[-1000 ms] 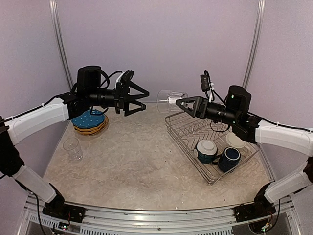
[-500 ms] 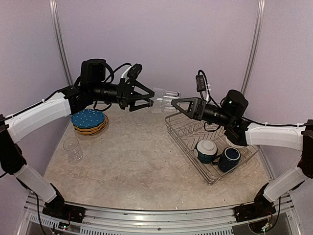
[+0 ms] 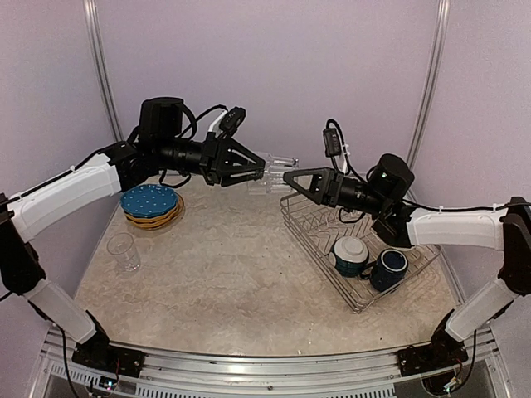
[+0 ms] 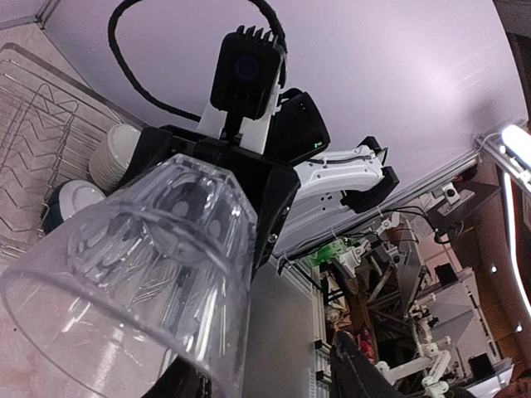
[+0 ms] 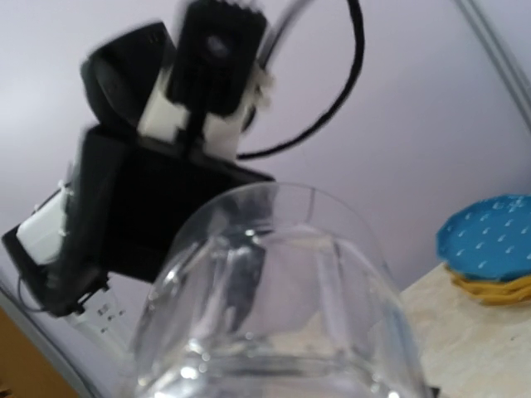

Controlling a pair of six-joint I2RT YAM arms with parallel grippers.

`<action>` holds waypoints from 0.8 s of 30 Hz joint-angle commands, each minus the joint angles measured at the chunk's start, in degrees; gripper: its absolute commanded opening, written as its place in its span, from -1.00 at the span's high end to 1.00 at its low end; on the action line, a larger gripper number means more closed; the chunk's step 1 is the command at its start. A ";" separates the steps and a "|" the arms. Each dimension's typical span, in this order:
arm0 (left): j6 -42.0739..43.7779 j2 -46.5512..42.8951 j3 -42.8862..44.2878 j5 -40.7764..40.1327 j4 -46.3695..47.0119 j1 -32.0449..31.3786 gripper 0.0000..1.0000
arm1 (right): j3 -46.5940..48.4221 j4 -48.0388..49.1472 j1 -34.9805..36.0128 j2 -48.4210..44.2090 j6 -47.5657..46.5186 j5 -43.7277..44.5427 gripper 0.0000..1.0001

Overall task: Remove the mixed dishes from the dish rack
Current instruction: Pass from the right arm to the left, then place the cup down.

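- A loose clear glass (image 3: 123, 251) stands upright on the table (image 3: 232, 274), well to the left of the left gripper (image 3: 259, 171) and nearer the arm bases.
- The blue white-dotted plate (image 3: 149, 200) lies on top of the orange plates (image 3: 154, 220), below and left of that gripper, apart from the loose glass.
- The left gripper is about half open and closing, its fingers on either side of the mouth end of the held clear glass (image 4: 124, 274). No finger seems to press on it, though the transparent wall makes contact hard to judge.
- The held glass hangs on its side in the air between the two grippers, above the table's far middle.
- The right gripper (image 3: 289, 177) is clamped on the base end of that glass and faces the left one.
- The dish rack (image 3: 311, 217) sits below and right of the right gripper, under its arm.
- In the rack, the teal bowl (image 3: 350, 254) lies beside the navy mug (image 3: 388, 269), with the cream mug (image 3: 401, 239) just behind them.
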 commanded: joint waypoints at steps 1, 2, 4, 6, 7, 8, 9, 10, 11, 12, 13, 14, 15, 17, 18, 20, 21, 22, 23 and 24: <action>-1.08 1.50 1.68 1.32 3.22 -1.50 0.32 | 1.69 6.65 1.07 2.75 2.77 -1.61 1.00; -1.62 1.32 1.42 1.40 3.95 -1.48 0.41 | 1.91 6.83 1.12 3.37 3.09 -1.68 1.00; -1.65 1.01 0.83 1.28 4.81 -1.43 0.65 | 1.71 7.47 1.14 3.66 3.32 -1.69 1.00; -0.55 0.50 1.10 -0.53 2.81 -1.21 1.00 | 1.58 5.95 1.16 3.54 2.76 -0.75 0.94; -0.07 0.17 1.37 -1.80 1.05 -0.98 1.00 | 1.92 3.85 1.12 3.37 2.08 -0.20 0.73; 0.38 -0.16 1.39 -2.80 -0.26 -0.74 1.00 | 2.25 1.29 1.06 2.97 0.54 0.49 0.37; 0.81 -0.79 0.94 -3.55 -1.08 -0.35 1.00 | 2.36 -1.27 1.10 2.34 -0.87 1.55 -0.04; 1.23 -1.21 0.47 -4.37 -1.88 0.22 1.00 | 2.08 -4.29 1.04 1.51 -2.43 3.41 -0.42; 1.65 -1.80 0.09 -5.36 -3.62 1.06 1.00 | 1.52 -7.33 0.92 0.34 -3.90 6.33 -0.82; 1.88 -2.53 0.09 -6.66 -5.83 2.05 1.00 | 1.25 -10.86 0.72 -0.60 -5.23 9.17 -0.97; 2.19 -3.01 0.11 -8.01 -8.20 3.15 1.00 | 1.26 -14.46 0.45 -1.53 -6.42 11.73 -0.99; 2.52 -3.77 -0.06 -9.31 -10.61 4.32 1.00 | 1.60 -18.05 0.07 -2.52 -7.32 14.19 -1.00; 3.07 -4.74 -0.45 -10.82 -13.44 5.73 1.00 | 1.83 -21.48 -0.30 -3.21 -8.81 15.67 -0.99; 4.57 -6.00 -0.37 -14.93 -21.12 9.20 1.00 | 2.08 -27.71 -0.41 -4.62 -12.11 19.79 -1.00; 5.39 -6.45 0.15 -17.39 -26.13 11.23 1.00 | 2.02 -30.10 -0.49 -5.16 -13.32 21.68 -1.00; 7.34 -7.54 1.67 -23.71 -37.56 15.73 1.00 | 2.40 -34.89 -0.48 -6.06 -15.04 24.19 -1.00; 9.29 -8.12 2.31 -27.08 -42.91 17.81 1.00 | 2.51 -36.87 -0.52 -6.55 -15.76 24.45 -0.99; 11.06 -8.78 2.90 -34.22 -48.86 19.62 1.00 | 2.09 -38.11 -0.49 -7.21 -16.35 24.76 -1.00; 12.13 -9.12 3.27 -40.16 -53.95 21.08 1.00 | 1.49 -38.89 -0.49 -7.95 -16.63 25.34 -1.00; 12.89 -9.43 3.50 -44.41 -58.18 22.75 1.00 | 0.84 -39.28 -0.49 -8.75 -16.72 26.30 -1.00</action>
